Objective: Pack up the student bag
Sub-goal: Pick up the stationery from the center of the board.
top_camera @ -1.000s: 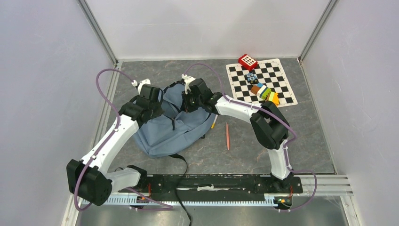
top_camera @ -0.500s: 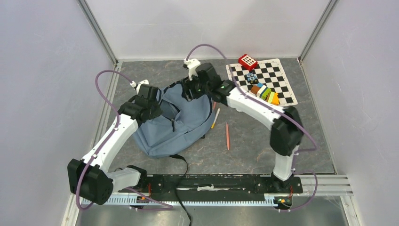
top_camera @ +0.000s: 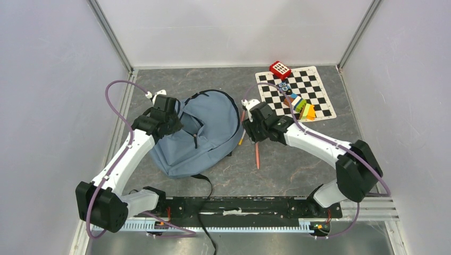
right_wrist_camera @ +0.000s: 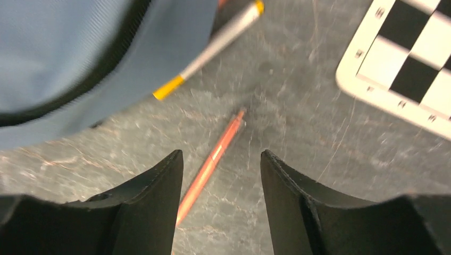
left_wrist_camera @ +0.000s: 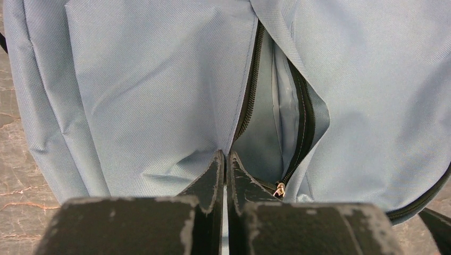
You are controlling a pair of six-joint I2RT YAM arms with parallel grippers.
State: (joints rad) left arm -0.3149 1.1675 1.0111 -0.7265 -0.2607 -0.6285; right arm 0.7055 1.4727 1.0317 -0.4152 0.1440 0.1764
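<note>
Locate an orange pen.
In the top view, an orange pen lies on the table just right of the bag; in the right wrist view it shows between the open right fingers, beside a white pen.

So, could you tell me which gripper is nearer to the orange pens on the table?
Right. The right gripper hangs open directly over an orange pen; the left gripper is shut on the student bag's pocket edge, across the bag from the pen.

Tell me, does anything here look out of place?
Three pens lie loose on the table beside the student bag: two orange pens, and a white pen close against the bag's edge. One zip gapes open.
</note>
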